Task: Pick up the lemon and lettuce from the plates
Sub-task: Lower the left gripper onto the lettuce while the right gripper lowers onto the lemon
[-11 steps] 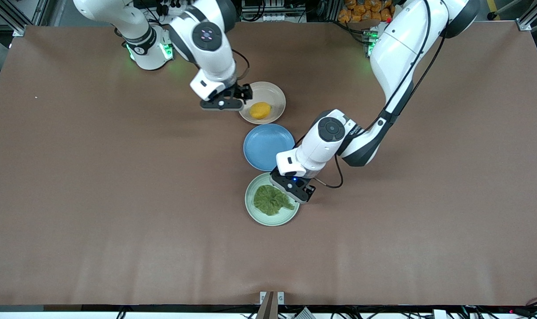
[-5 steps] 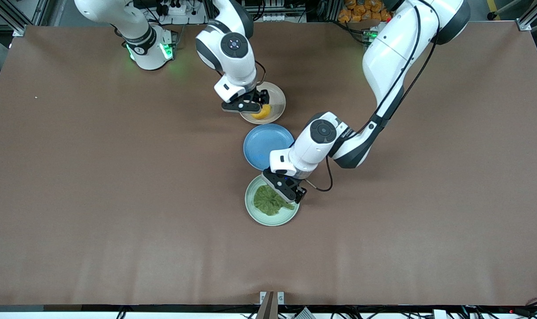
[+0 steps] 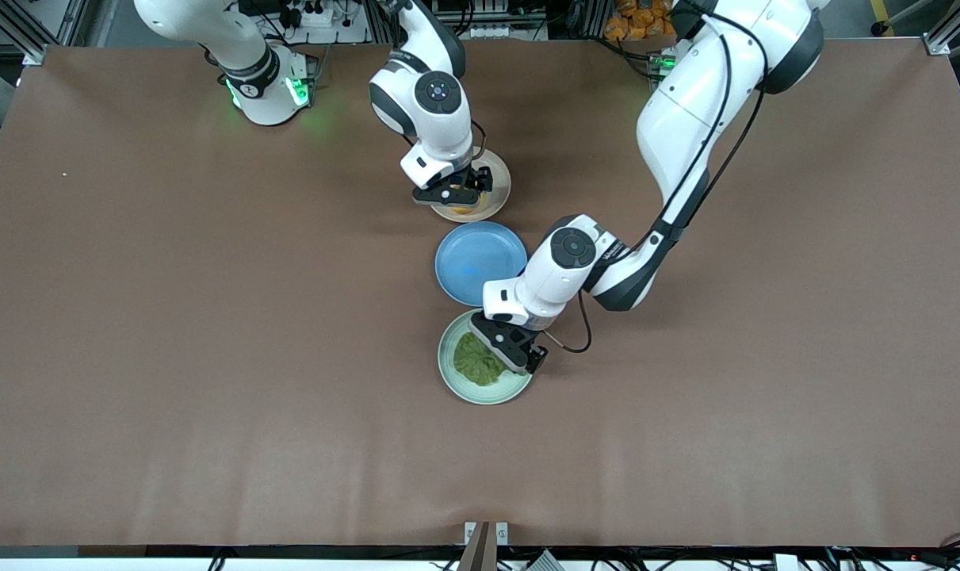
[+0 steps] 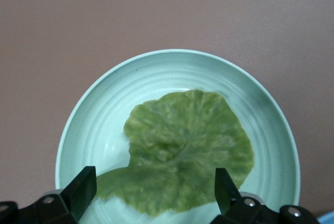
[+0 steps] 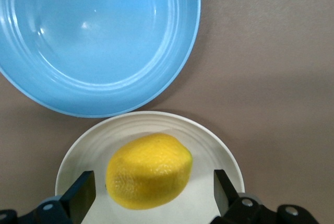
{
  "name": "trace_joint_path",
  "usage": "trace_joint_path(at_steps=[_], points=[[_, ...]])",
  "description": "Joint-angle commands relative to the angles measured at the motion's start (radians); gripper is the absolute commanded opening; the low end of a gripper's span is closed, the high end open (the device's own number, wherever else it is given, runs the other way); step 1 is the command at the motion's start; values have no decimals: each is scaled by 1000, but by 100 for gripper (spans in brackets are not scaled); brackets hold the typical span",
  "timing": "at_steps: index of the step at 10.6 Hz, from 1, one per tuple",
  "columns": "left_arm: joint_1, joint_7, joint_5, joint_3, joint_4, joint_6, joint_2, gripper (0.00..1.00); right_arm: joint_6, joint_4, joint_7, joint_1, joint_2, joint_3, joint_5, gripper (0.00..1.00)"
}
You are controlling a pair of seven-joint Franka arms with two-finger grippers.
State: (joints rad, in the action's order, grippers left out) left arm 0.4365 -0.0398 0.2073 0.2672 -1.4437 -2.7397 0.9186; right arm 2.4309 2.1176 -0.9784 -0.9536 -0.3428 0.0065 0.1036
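Observation:
The yellow lemon (image 5: 148, 171) lies on the beige plate (image 5: 209, 140). My right gripper (image 5: 151, 190) is open, with one finger on each side of the lemon and clear of it. In the front view the right gripper (image 3: 452, 193) covers most of the lemon (image 3: 462, 210) on the beige plate (image 3: 502, 184). The green lettuce (image 4: 188, 151) lies flat on the mint plate (image 4: 104, 104). My left gripper (image 4: 154, 190) is open just above the leaf's edge. In the front view the left gripper (image 3: 507, 347) hangs over the lettuce (image 3: 476, 362) and the mint plate (image 3: 480, 396).
An empty bright blue plate (image 3: 480, 262) sits between the two task plates, close to both; it also shows in the right wrist view (image 5: 99, 41). The brown table (image 3: 210, 317) spreads wide toward both ends.
My right gripper has moved from beside the beige plate to over the lemon. My left gripper has come down closer to the lettuce.

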Motion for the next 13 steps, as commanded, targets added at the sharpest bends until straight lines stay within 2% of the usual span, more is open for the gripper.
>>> trace_joint_path(at_steps=[1,5,8,9,10,11,12,13], points=[[25,12,20,-20,66,-15,54,100,37,-24,-45,-34,-50,-10,2,100],[31,12,20,-20,68,-18,71,99,73,-34,-68,-56,-94,-10,2,100],[31,11,20,-22,68,-18,77,81,73,-34,-69,-56,-105,-13,1,100],[31,11,20,-22,68,-18,80,72,74,-33,-69,-54,-107,-14,1,77],[31,8,20,-23,68,-18,82,63,74,-34,-69,-54,-110,-16,1,35],[30,-2,21,-31,66,-18,82,52,74,-34,-69,-54,-111,-16,1,12],[31,-6,21,-37,66,-18,82,42,73,-34,-68,-53,-111,-17,1,0],[30,-8,23,-37,65,-18,80,33,71,-34,-68,-48,-108,-17,1,0]])
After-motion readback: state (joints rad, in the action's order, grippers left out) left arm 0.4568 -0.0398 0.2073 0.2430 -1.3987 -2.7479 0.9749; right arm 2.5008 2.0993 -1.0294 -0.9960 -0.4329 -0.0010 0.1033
